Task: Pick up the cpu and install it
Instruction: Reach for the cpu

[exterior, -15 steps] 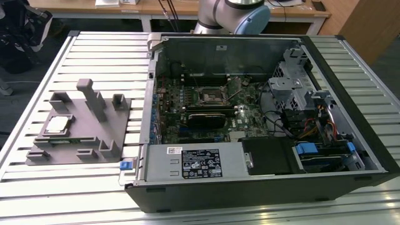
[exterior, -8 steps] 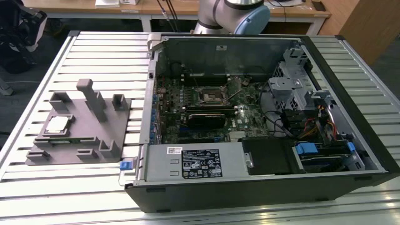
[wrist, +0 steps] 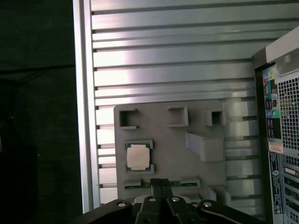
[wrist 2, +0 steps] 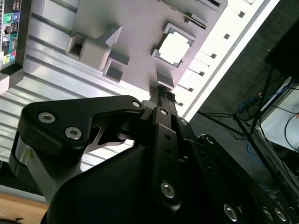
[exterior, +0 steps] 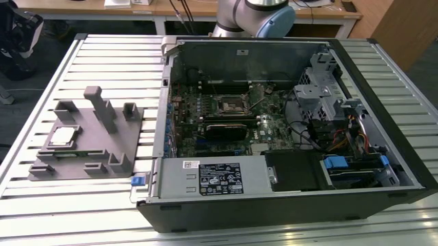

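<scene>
Cpu (wrist: 138,157): small flat square silvery-topped chip, not being gripped.
Gripper (wrist: 161,183): black fingers (wrist: 157,187) being held together, empty, apart from the chip.
Seat: grey moulded fixture (wrist: 163,140), in whose recess the cpu is being presented flat for pickup.
Socket (exterior: 229,105): dark, metal-framed, being left exposed inside the black computer case (exterior: 287,210).

Even indoor light — strong glare on ribbed table (wrist 2: 233,28); computer case (exterior: 274,61) interior shadowed.

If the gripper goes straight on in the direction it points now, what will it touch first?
Probably the grey fixture, near its edge by the green strip, not the cpu, which lies a little aside from the shut gripper. Depth is unclear, so this is a guess.
</scene>
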Controlling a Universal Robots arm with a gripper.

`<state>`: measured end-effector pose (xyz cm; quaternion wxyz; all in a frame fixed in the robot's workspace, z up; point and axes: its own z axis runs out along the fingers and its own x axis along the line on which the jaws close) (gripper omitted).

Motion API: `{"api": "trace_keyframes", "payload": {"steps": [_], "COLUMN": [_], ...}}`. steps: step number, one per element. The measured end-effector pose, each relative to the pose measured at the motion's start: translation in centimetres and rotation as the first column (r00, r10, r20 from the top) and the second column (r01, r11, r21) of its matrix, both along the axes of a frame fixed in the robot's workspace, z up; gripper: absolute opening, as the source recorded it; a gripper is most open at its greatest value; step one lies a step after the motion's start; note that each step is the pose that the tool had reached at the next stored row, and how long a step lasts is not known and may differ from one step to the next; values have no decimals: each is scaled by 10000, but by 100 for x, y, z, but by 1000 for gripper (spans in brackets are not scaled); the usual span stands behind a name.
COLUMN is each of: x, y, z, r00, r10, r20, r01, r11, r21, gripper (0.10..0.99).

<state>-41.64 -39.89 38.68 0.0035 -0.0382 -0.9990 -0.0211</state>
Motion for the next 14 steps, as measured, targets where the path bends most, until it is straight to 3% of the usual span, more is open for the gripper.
{"api": "trace_keyframes", "payload": {"steps": [14], "x": [-253], "y": [-15], "z": [-234], "r00": [10000], "r10": [0], "r20": [-13], "r01": [0], "r11": [10000], "r21": [0], "gripper": [106]}}
